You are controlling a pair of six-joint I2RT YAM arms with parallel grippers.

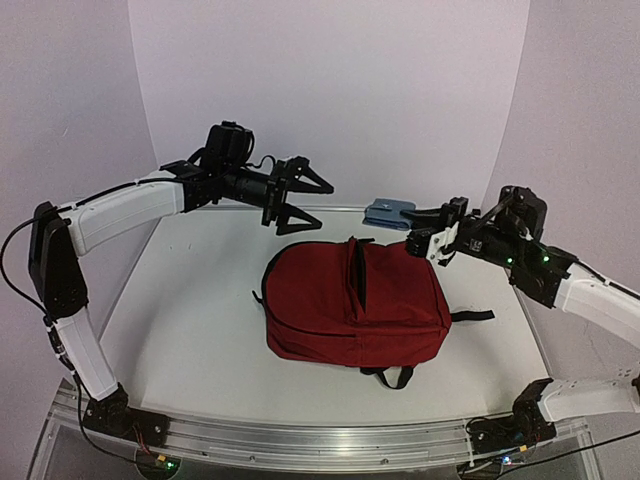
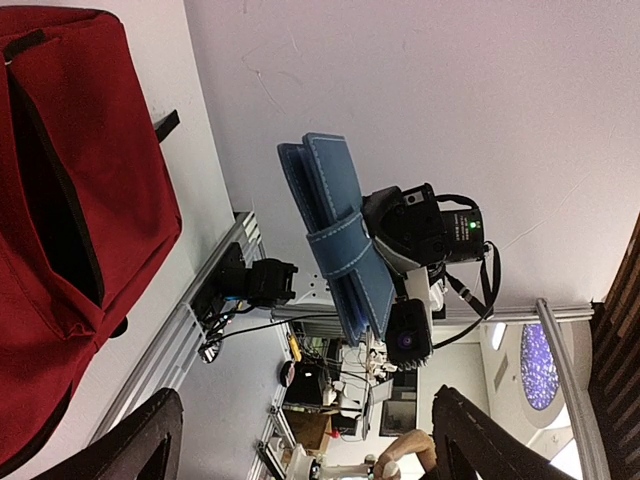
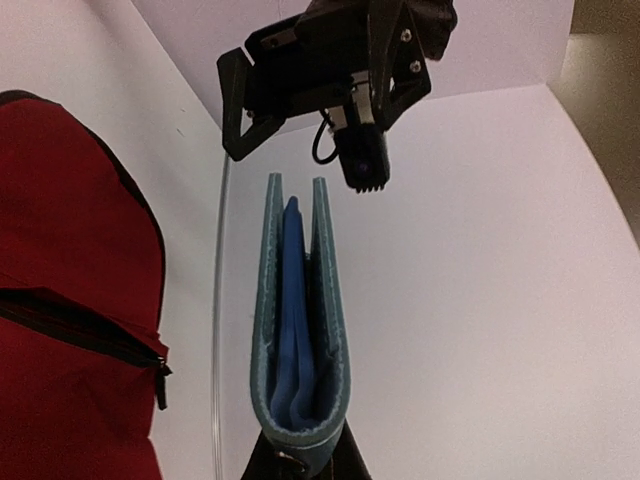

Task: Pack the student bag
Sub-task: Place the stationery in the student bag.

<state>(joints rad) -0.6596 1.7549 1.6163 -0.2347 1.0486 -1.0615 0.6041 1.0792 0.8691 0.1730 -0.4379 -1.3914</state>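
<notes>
Left gripper [image 1: 322, 208], black and two-fingered, hangs in the air beyond the far left corner of the dark red fabric backpack [image 1: 350, 305]. Its jaws are spread wide with nothing between them, and they point across toward the right arm.

Right gripper [image 3: 300, 460] is raised beyond the backpack's far right corner and is clamped on a folded blue felt-like case with stitched edges [image 3: 300, 320]. It grips the case by the folded end, and the open end points away from it toward the left gripper. In the right wrist view the two outer flaps stand a little apart with a darker blue layer between them. In the left wrist view a narrow band of the same blue material wraps round the case's middle. The case is clear of the backpack and of the left fingers.

The backpack lies flat on the white table [image 1: 190, 320], about midway between the two arms. A zip opening [image 1: 358, 275] runs from its far edge toward its middle and gapes a little, dark inside. A small black zipper pull [image 3: 160, 385] hangs at the end of the zip line. One black strap [image 1: 472, 316] sticks out from the backpack's right side, and a black loop [image 1: 390, 375] lies at its near edge, both resting on the table.
</notes>
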